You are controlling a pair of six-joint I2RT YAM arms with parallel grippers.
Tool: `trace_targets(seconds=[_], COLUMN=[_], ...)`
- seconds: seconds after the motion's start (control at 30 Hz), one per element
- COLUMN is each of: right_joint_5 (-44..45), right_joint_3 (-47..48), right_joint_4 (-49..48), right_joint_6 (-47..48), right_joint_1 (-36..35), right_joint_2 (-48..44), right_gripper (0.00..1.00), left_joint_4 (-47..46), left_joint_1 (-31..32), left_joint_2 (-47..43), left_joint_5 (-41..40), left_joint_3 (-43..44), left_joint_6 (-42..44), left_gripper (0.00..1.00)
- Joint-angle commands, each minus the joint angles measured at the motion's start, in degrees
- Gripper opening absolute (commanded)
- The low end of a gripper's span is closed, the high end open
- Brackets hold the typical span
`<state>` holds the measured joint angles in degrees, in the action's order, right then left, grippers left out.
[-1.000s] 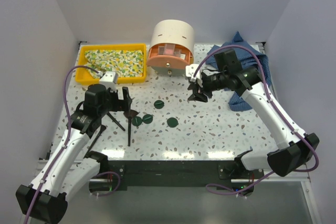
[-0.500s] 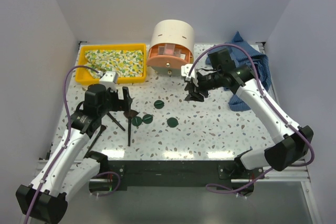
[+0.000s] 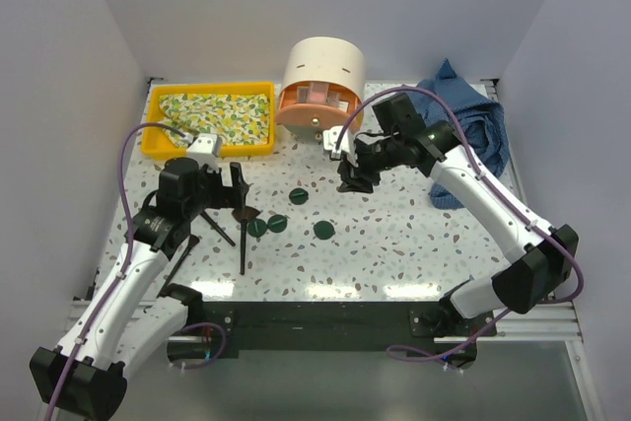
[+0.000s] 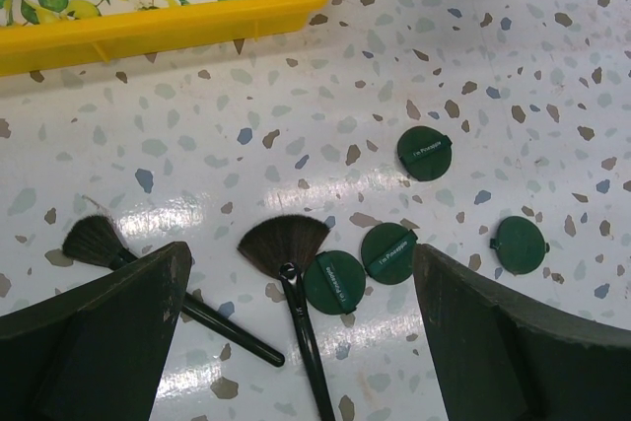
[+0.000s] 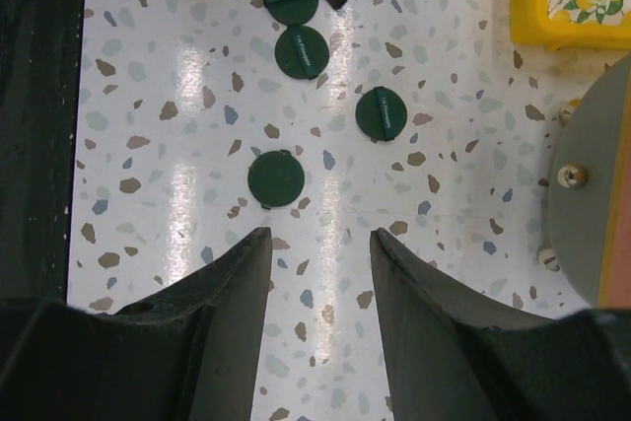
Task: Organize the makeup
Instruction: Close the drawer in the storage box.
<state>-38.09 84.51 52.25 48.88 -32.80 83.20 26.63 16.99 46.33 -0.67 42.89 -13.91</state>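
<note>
Several dark green discs lie mid-table: two touching [image 3: 268, 226], one [image 3: 299, 196], one [image 3: 323, 230]. Thin dark brushes lie at the left, the fan brush [image 3: 243, 239] beside the paired discs. Pink-brown palettes [image 3: 320, 96] sit in the cream and salmon round organizer [image 3: 322, 66]. My left gripper [image 3: 235, 194] is open and empty, above the fan brush [image 4: 286, 248] and the paired discs [image 4: 334, 282]. My right gripper [image 3: 352, 176] is open and empty, in front of the organizer. In the right wrist view the right gripper [image 5: 320, 236] hangs over bare table just short of a disc [image 5: 276, 177].
A yellow tray [image 3: 158, 145] holding a leaf-patterned cloth [image 3: 212, 115] stands at the back left. A blue cloth [image 3: 468, 130] is heaped at the back right, under my right arm. A round-headed brush [image 4: 94, 241] lies left of the fan brush.
My right gripper has moved left, away from the blue cloth, to in front of the organizer. The left arm and the makeup have not moved.
</note>
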Motion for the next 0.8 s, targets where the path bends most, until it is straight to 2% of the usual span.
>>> trace_targets(seconds=[0.0,0.77], right_joint_5=[2.5,6.7], right_joint_3=[2.9,6.8], right_joint_4=[-0.7,0.5], right_joint_6=[-0.5,-0.1], right_joint_1=[-1.7,-4.0], right_joint_2=[0.6,5.0], right_gripper=[0.49,0.50], left_joint_4=[-2.8,-3.2], left_joint_1=[-0.2,-0.2], left_joint_2=[-0.6,-1.2], left_joint_5=[0.4,1.5], left_joint_3=[0.1,-1.1], left_joint_6=[-0.2,-0.8], left_gripper=[1.00,1.00])
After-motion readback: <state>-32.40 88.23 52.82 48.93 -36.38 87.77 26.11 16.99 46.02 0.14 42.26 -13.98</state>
